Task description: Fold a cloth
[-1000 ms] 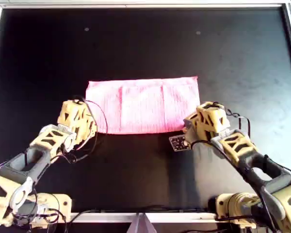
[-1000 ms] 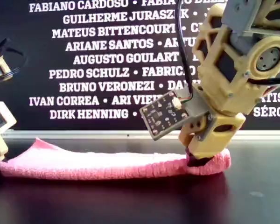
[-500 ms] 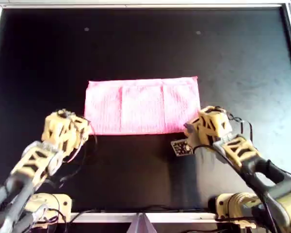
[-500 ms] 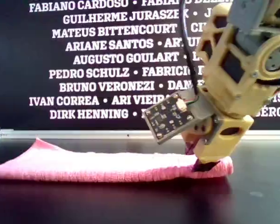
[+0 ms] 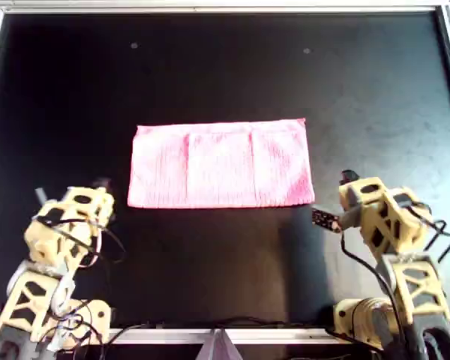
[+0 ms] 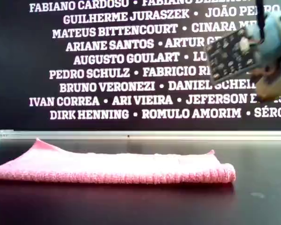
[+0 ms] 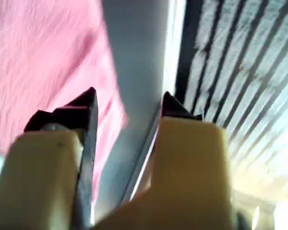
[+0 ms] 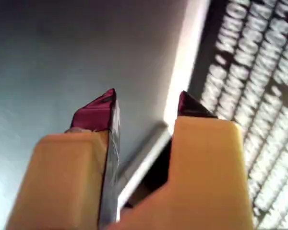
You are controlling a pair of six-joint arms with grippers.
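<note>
**A:** What is my first pincer (image 7: pixel 129 103) doing?

**B:** Its dark tips are standing apart and gripping nothing. The cloth (image 7: pixel 38 57) is showing pink past one tip, and a pale rail (image 7: pixel 170 43) is running beyond the gap.

**A:** And my second pincer (image 8: pixel 147 103)?

**B:** It is gaping too, with nothing between its tips. It is looking over bare table (image 8: pixel 62 48).

**A:** Where are the arms sitting?

**B:** In the overhead view, one arm (image 5: pixel 64 232) is sitting by the near edge at the left. The other arm (image 5: pixel 382 217) is sitting at the right, carrying a small circuit board (image 5: pixel 324 219). I cannot tell from the wrist views which one is first. Neither is touching the cloth (image 5: pixel 221 165).

**A:** How is the cloth lying?

**B:** It is lying flat as a wide rectangle around the middle of the black table (image 5: pixel 225 67), showing two faint crease lines. In the exterior view the cloth (image 6: pixel 112 166) is looking doubled. Its rounded folded edge is facing the exterior camera, and one corner is lifting slightly at the left.

**A:** And beyond it?

**B:** The circuit board (image 6: pixel 227 54) is hanging blurred high at the exterior view's right. Behind everything, a dark wall (image 6: pixel 107 61) is showing white printed names.
</note>
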